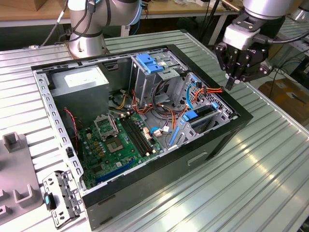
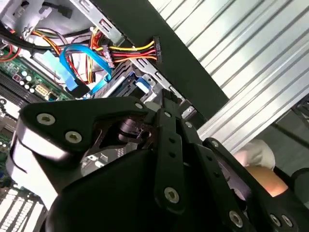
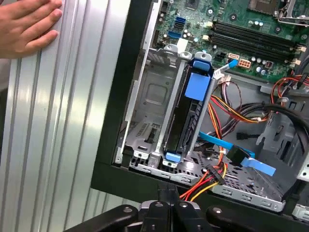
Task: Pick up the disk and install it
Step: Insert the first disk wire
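Observation:
The disk (image 1: 202, 116), dark grey with a bright blue carrier, stands on edge in the drive bay at the corner of the open computer case (image 1: 241, 123) on the exterior view's right. The first wrist view shows the disk (image 3: 186, 121) seated between the bay's metal rails, its blue tab facing the motherboard. My gripper (image 1: 231, 83) hangs above and just outside that corner of the case, apart from the disk. Its fingertips (image 3: 166, 200) are pressed together with nothing between them. In the second wrist view the gripper (image 2: 170, 99) points toward the bay.
A person's hand (image 3: 26, 24) rests on the ribbed metal table beside the case. Inside are a green motherboard (image 1: 120, 137), a power supply (image 1: 79, 82), a tall metal cage with a blue tab (image 1: 149, 65) and loose cables (image 1: 203, 94). Grey fixtures (image 1: 14, 169) sit at the exterior view's left.

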`<state>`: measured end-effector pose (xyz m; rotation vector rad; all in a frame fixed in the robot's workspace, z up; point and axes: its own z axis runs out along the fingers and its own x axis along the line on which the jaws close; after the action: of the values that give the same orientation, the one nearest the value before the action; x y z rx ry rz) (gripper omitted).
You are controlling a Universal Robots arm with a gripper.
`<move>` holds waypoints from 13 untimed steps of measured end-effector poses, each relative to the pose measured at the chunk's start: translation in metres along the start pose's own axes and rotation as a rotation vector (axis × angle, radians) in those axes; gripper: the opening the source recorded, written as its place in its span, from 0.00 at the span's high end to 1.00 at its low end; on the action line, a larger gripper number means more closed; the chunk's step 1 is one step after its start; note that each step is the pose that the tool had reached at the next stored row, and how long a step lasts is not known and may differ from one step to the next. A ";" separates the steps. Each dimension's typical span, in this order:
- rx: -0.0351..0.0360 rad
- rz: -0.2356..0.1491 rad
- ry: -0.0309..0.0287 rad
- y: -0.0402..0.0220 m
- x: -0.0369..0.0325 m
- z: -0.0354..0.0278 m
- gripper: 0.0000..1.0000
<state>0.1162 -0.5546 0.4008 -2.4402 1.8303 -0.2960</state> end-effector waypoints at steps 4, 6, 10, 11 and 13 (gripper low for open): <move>-0.0257 -0.012 0.0048 -0.0122 -0.0008 0.0025 0.89; -0.0239 -0.035 0.0010 -0.0124 -0.0008 0.0025 0.89; -0.0154 -0.110 -0.0114 -0.0124 -0.0008 0.0025 0.89; -0.0131 -0.130 -0.0147 -0.0125 -0.0008 0.0025 0.89; -0.0050 -0.201 -0.0266 -0.0124 -0.0009 0.0028 0.89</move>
<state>0.1282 -0.5504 0.4002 -2.6219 1.5790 -0.2699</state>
